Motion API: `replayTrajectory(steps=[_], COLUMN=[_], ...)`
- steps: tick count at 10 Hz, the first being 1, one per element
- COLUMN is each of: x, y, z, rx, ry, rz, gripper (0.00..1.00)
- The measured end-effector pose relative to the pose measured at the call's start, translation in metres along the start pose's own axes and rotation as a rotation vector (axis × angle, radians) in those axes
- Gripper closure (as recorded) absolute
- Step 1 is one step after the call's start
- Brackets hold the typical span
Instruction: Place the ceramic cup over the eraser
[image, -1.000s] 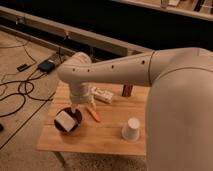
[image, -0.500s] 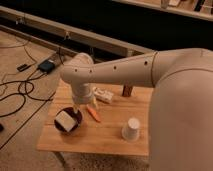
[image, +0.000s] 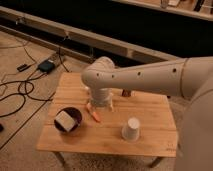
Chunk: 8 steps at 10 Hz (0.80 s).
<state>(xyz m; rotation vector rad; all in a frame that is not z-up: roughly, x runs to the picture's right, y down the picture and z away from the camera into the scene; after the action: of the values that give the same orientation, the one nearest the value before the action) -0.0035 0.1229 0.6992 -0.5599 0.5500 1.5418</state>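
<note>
Task not started, as far as I can see: the ceramic cup (image: 131, 129) stands alone on the table (image: 150, 107), nothing holding it. It sits away from the tool (image: 101, 103), off toward the robot's body and nearer the front edge. The eraser (image: 126, 93) is uncovered, also on the body side of the tool but further back, tucked against the far side of the arm and partly hidden by it. Cup and eraser are apart, with bare table between them. The tool hangs well above the middle of the table under the bulky wrist; I can't tell how open it is or whether it has hold of anything. It's not at the cup, that much is plain. Left to do, I'd say: reach the cup, grip it, carry it back to the eraser, lower it mouth-down over it. The cup looks wider at the bottom, so possibly inverted already, not sure; contents not visible. The other container is a dark bowl (image: 67, 120) on the opposite side of the tool, toward the front edge, with a white block (image: 65, 120) in it. An orange stick-like thing (image: 94, 114) lies just beside the tool on the near side.
</note>
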Motion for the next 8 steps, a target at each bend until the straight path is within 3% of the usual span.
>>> replayTrajectory(steps=[3, 8], x=[0.007, 0.014], y=[-0.028, -0.079], z=[0.007, 0.016], rx=[-0.015, 0.018], ry=[0.014, 0.063], rz=[0.052, 0.121], gripper=[0.35, 0.35])
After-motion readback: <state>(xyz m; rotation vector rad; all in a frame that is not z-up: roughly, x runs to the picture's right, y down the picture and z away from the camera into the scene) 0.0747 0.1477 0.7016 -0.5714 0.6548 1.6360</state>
